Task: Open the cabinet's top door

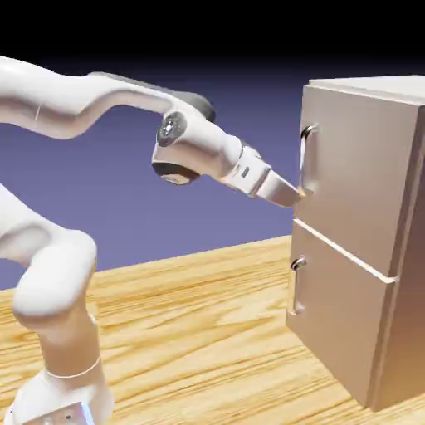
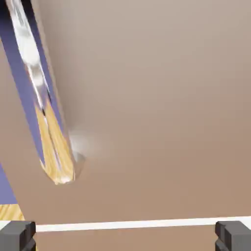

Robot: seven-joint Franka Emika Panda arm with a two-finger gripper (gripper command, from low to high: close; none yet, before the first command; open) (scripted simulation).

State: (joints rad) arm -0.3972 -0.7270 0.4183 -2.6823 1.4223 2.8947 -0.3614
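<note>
Jaws [image 2: 125, 238] apart (tips cropped), handle [image 2: 41, 98] perhaps blurred

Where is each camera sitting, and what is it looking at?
Exterior view: stands off to the side, looking across the wooden table at the cabinet; it shows the white arm and its gripper by the top door.
Hand view: sits on the hand, facing the top door up close; only two grey fingertips show, jaws wide apart.
Both show the top door's silver handle and the seam between doors.
</note>
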